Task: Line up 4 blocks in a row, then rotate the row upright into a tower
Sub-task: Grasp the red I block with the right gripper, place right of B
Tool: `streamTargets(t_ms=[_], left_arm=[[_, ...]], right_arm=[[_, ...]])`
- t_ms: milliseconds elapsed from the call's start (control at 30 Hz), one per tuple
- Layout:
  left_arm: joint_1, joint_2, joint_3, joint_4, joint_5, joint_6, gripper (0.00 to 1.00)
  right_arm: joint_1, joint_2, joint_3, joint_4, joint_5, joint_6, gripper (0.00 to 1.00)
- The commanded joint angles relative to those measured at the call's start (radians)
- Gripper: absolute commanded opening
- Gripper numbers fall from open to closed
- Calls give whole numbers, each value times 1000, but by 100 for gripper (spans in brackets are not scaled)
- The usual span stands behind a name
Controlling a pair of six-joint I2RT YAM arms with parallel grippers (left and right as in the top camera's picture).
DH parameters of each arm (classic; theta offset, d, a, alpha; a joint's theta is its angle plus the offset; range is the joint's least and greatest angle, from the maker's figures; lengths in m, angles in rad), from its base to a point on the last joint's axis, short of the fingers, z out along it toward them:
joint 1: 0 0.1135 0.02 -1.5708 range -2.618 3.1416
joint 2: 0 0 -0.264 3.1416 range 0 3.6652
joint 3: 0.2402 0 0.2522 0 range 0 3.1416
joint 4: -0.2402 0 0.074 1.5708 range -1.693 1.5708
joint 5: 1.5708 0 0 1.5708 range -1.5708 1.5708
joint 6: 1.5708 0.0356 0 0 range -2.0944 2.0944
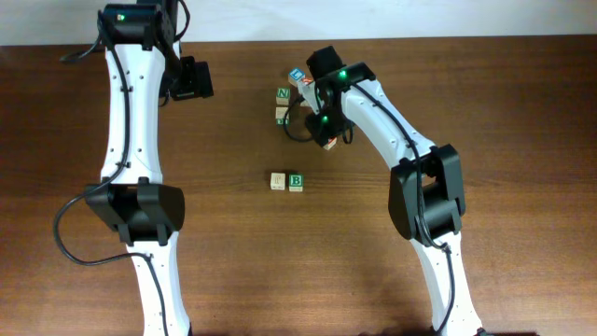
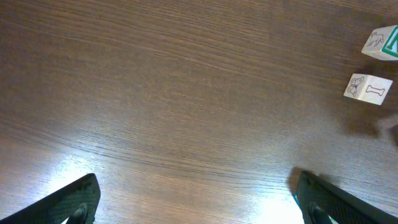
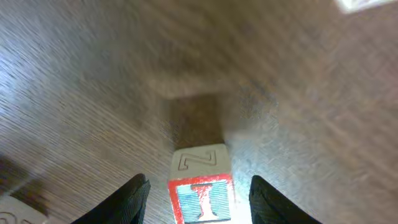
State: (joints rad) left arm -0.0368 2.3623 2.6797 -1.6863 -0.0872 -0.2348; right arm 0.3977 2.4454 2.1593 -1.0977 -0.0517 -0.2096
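Straddles the red-lettered block (image 3: pixel 200 200) with the right jaws (image 3: pixel 199 182) parted, a gap at each side, nothing clamped. Sits dead centre between them, toward the worktop's (image 1: pixel 448 75) far edge. Leaves the left jaws (image 2: pixel 198 202) spread wide over bare wood, well apart.

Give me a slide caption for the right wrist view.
Right claw, jaws open, straddling a red-lettered block on the wooden table.

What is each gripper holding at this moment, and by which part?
Nothing, it seems. The red-lettered block sits between the fingers of the right gripper, gaps showing on both sides; the left gripper is open over the table.
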Motion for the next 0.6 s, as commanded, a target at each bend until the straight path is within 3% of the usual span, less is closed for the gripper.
streamTargets(t_ms=[0, 167, 233, 300, 467, 567], left_arm=[[5, -5, 7, -2, -15, -3, 99], [2, -5, 7, -2, -15, -3, 99], [2, -5, 7, -2, -15, -3, 99], [2, -5, 7, -2, -15, -3, 99], [0, -5, 7, -2, -15, -3, 99], [1, -5, 7, -2, -15, -3, 99]], right_arm=[[-8, 4, -28, 2, 12, 0, 49], [-8, 4, -27, 2, 11, 44, 38], [-8, 3, -27, -2, 11, 142, 24], [-5, 3, -27, -13, 11, 205, 18], [-5, 3, -27, -61, -6, 353, 17], [-5, 3, -27, -124, -113, 452, 18]])
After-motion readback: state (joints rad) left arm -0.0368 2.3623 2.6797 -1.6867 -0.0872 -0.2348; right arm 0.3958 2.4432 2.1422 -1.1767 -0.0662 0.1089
